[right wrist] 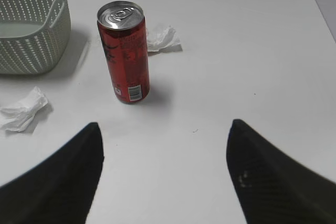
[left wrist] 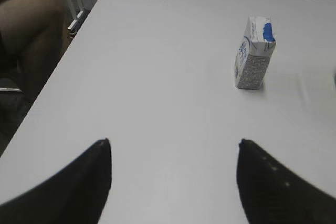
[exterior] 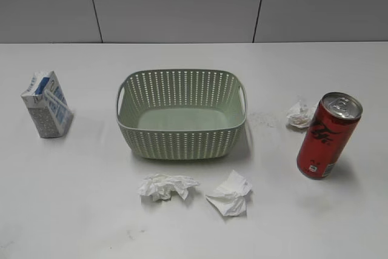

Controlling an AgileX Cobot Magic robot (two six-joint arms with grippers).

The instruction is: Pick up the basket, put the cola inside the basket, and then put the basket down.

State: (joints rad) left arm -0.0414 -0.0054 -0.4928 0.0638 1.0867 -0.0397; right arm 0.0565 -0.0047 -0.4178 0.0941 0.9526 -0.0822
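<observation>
Well, on my far left the white-and-blue carton [exterior: 47,104] stands upright on the white table [exterior: 79,210], well apart from everything else. The left gripper [left wrist: 173,182] hangs over bare tabletop with its black fingers [left wrist: 79,182] spread wide and nothing between them; only their tips show, the rest cut off at the frame edge. In the middle sits the basket [exterior: 182,144], flat on the table, nothing in it. Two crumpled tissues [exterior: 167,186] lie just in front of it. To the right the cola [exterior: 328,136] stands upright, a third tissue [exterior: 300,114] behind it. My right gripper [right wrist: 165,177] is likewise spread open, short of the can, holding nothing. Grey wall panels [exterior: 182,4] close the back.
</observation>
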